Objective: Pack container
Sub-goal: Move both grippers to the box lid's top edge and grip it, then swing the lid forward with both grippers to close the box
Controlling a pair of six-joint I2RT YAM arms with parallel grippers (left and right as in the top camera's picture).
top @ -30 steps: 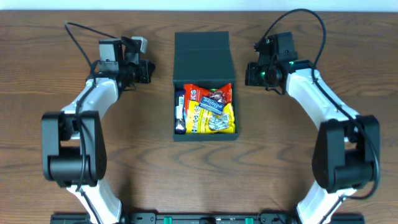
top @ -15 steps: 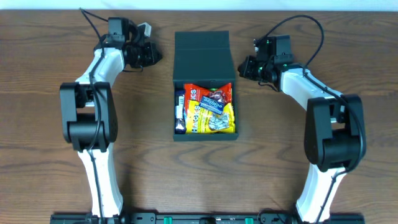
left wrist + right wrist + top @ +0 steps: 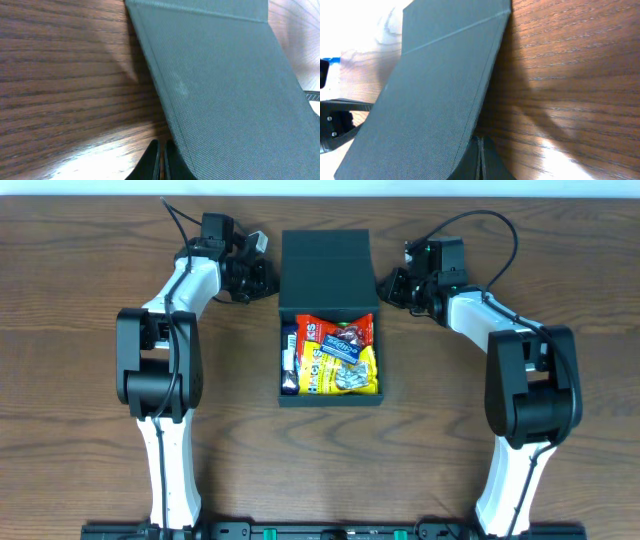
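The dark teal container [image 3: 282, 352] sits mid-table, filled with red, yellow and blue snack packets [image 3: 335, 355]. Its flap lid [image 3: 325, 270] lies open flat behind it. My left gripper [image 3: 270, 281] is shut and empty at the lid's left edge. In the left wrist view the shut fingertips [image 3: 161, 159] rest against the lid's edge [image 3: 220, 85]. My right gripper [image 3: 382, 285] is shut and empty at the lid's right edge. In the right wrist view its fingertips [image 3: 479, 155] sit at the lid's corner [image 3: 430, 95].
The wooden table [image 3: 90, 430] spreads to both sides of the container. Black cables loop from each arm near the back edge [image 3: 480, 220].
Both grippers have moved inward toward the open lid, each from only a short way off. They now sit at its edges. The container has not moved.
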